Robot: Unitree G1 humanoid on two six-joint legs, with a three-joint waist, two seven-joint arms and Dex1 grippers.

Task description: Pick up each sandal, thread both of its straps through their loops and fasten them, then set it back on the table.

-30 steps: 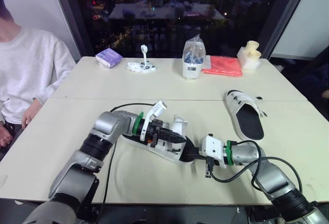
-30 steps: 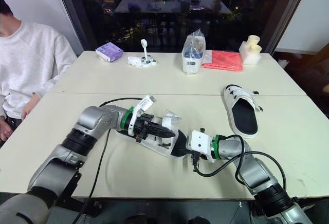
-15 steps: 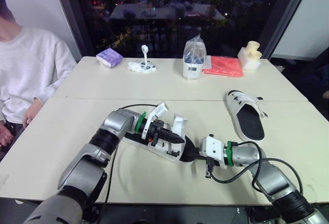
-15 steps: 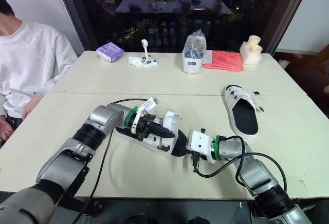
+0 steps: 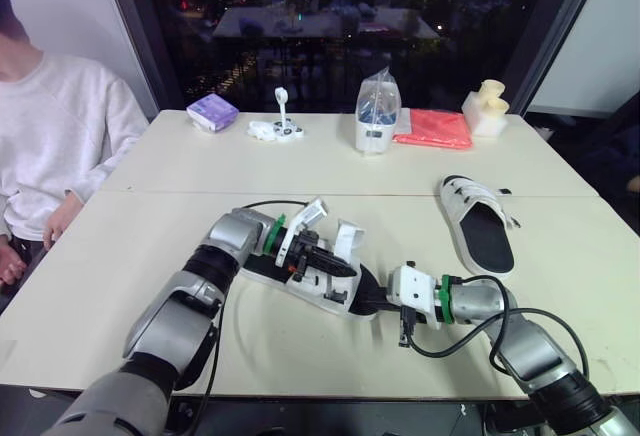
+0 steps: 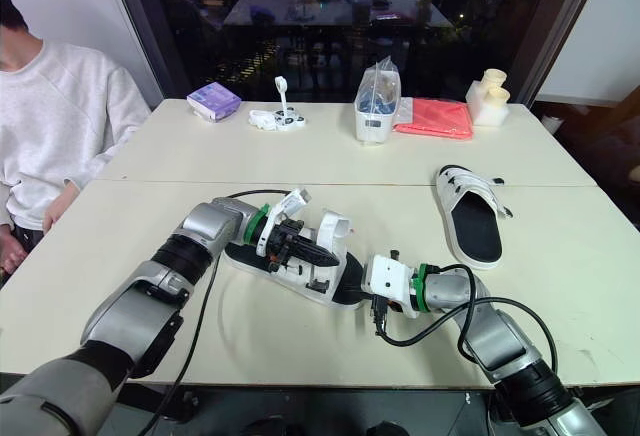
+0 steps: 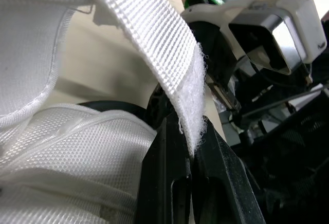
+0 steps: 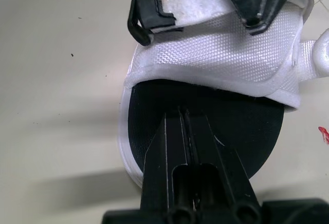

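**A:** Head camera first. What does the left gripper (image 5: 338, 268) have?

**B:** Its black fingers are pressed together over the strapped middle of the sandal (image 5: 322, 300). The sandal lies on the table (image 5: 120, 256) just in front of the robot. The left arm comes in low from the left, with the forearm pointing right.

**A:** And the right gripper (image 5: 377, 301)?

**B:** It meets the bare end of the same sandal from the opposite side. The elbow is bent and the forearm points left, so the two grippers face each other. From here its dark fingers merge with the black footbed, so the grip is hard to read. The other sandal (image 5: 480, 218) lies well apart on the right side of the table. A person (image 5: 50, 136) sits at the left edge, partly cut off.

**A:** Left wrist camera?

**B:** The fingers (image 7: 164, 178) are clamped on the fuzzy tip of a white woven strap (image 7: 149, 29), which arches up away from them. White mesh upper sits beside them. The right wrist's housing is beyond, and the rest there is blurred clutter.

**A:** Right wrist camera?

**B:** The fingers are closed with barely a slit between them, and their tips lie on the footbed (image 8: 247, 131). I cannot tell whether they pinch any of it. Ahead, a black loop (image 8: 146, 13) hangs at the edge of the white upper, and the left gripper's fingers reach down onto that upper.
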